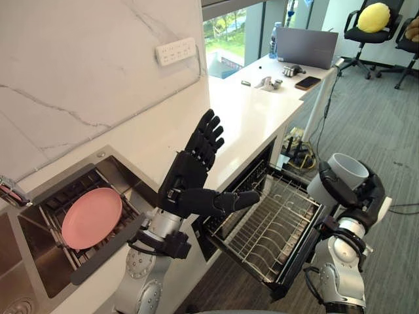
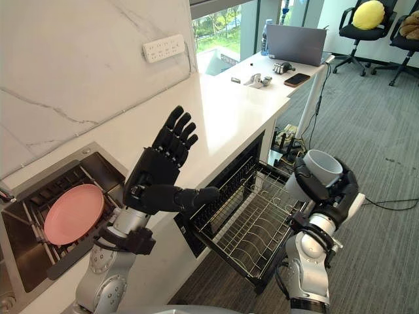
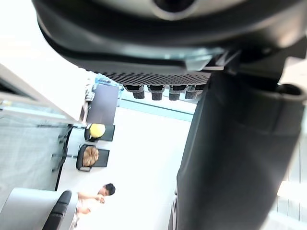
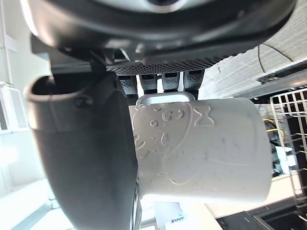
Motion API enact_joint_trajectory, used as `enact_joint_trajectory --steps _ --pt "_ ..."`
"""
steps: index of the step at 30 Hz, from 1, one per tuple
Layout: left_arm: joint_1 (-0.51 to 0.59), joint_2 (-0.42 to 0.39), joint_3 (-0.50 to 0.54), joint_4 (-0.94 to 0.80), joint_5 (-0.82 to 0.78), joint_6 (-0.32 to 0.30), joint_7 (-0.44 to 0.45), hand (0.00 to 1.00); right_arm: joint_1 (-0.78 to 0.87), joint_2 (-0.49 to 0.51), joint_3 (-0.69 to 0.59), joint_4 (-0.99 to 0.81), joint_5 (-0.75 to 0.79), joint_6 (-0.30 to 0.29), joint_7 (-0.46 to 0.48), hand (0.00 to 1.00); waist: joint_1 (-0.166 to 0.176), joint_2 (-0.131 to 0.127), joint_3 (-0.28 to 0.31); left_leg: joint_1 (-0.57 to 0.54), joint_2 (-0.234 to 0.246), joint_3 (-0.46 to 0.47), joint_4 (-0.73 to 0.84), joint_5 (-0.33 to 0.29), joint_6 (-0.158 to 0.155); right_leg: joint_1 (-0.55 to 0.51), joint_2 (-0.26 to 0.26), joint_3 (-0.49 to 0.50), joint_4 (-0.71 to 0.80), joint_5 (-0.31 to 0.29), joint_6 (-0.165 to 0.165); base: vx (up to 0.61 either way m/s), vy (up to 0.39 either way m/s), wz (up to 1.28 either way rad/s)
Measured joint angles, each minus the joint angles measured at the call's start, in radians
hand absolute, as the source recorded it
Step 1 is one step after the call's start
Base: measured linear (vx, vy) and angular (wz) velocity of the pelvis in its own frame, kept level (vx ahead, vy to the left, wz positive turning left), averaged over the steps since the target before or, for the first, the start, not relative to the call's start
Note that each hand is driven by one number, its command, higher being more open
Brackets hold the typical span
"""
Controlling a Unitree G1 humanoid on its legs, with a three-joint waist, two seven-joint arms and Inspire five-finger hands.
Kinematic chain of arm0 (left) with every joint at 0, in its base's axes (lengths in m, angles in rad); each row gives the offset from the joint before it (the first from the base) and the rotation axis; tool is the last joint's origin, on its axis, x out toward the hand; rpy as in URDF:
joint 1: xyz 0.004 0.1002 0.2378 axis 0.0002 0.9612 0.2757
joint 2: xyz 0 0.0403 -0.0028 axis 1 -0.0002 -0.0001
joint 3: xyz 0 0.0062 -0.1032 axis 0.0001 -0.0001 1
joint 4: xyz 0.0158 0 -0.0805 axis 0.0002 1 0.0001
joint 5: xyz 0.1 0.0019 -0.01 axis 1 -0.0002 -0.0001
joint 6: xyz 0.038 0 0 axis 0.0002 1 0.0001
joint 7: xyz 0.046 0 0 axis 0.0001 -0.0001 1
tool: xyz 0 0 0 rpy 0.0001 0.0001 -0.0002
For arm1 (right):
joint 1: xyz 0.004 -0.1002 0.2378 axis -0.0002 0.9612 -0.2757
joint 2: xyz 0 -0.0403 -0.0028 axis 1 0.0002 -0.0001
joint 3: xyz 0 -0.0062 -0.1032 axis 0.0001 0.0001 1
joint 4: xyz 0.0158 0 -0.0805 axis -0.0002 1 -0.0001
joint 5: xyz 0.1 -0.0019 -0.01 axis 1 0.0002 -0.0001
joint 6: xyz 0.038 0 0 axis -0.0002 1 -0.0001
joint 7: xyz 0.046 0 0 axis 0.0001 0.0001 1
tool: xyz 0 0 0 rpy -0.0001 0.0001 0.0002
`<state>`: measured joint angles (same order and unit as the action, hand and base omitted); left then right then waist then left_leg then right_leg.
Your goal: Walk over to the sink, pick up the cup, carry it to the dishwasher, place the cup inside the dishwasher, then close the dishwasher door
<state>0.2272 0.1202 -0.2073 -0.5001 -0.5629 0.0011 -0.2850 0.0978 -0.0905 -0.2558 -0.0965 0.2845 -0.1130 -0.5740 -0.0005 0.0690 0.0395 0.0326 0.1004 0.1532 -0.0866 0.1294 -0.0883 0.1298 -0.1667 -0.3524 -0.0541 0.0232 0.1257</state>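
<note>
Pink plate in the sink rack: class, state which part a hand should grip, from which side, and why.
Grip the pink plate by its rim, probably from above, pinching the edge. It lies face up and near flat in the rack, so the broad face offers no hold. The open left hand is free; the right hand holds the cup.

Both eye views look down from the head, sharing the counter (image 1: 249, 118) and dishwasher rack (image 1: 275, 226); wrist views sit close against the left hand (image 3: 230, 158) and right hand (image 4: 86, 158).
</note>
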Motion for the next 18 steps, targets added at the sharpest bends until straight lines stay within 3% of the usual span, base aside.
enact_joint_trajectory --steps 1,2,10,12,15,18 --pt "0.005 -0.002 0.004 0.002 -0.021 0.019 -0.009 1.0 0.0 0.0 -0.005 0.0 0.011 -0.007 0.003 0.0 0.001 -0.001 0.0 -0.002 0.0 0.0 0.0 0.0 0.0 -0.002 0.0 0.0 0.0 0.0 0.0 0.0 0.0 0.0" --pt "0.021 -0.006 0.002 0.016 -0.091 0.082 -0.054 1.0 0.0 0.002 -0.016 0.001 0.053 -0.029 0.009 0.0 0.001 -0.002 0.001 -0.01 0.0 0.0 0.0 0.0 0.0 -0.009 0.0 0.0 0.0 0.001 0.001 0.0 0.0 0.0" --pt "0.034 -0.004 -0.117 0.355 -0.086 0.17 -0.103 1.0 -0.008 0.003 -0.024 0.051 0.135 -0.05 0.034 0.0 -0.012 -0.005 0.003 -0.032 -0.001 0.0 0.0 0.001 -0.001 -0.027 -0.001 0.0 0.0 0.001 0.001 0.0 0.0 0.0" --pt "0.033 -0.003 -0.123 0.446 -0.036 0.17 -0.106 1.0 -0.008 0.003 -0.023 0.072 0.165 -0.05 0.059 0.0 -0.015 -0.006 0.004 -0.032 -0.001 0.0 0.0 0.001 -0.001 -0.028 -0.001 0.0 0.0 0.001 0.001 0.0 0.0 0.0" --pt "0.034 0.003 -0.142 0.586 0.156 0.119 -0.105 1.0 -0.008 -0.001 -0.009 0.118 0.165 -0.047 0.121 0.0 -0.015 -0.006 0.004 -0.037 -0.001 -0.002 0.0 0.001 -0.001 -0.031 -0.001 -0.002 0.001 0.001 0.001 -0.01 -0.001 0.01" --pt "0.034 0.028 -0.146 0.687 0.29 0.073 -0.06 1.0 -0.008 -0.036 0.053 0.183 0.164 -0.004 0.221 0.0 -0.016 -0.008 0.006 -0.035 0.0 -0.003 -0.003 0.003 0.0 -0.029 -0.001 -0.004 0.002 0.001 0.001 -0.04 -0.004 0.01"
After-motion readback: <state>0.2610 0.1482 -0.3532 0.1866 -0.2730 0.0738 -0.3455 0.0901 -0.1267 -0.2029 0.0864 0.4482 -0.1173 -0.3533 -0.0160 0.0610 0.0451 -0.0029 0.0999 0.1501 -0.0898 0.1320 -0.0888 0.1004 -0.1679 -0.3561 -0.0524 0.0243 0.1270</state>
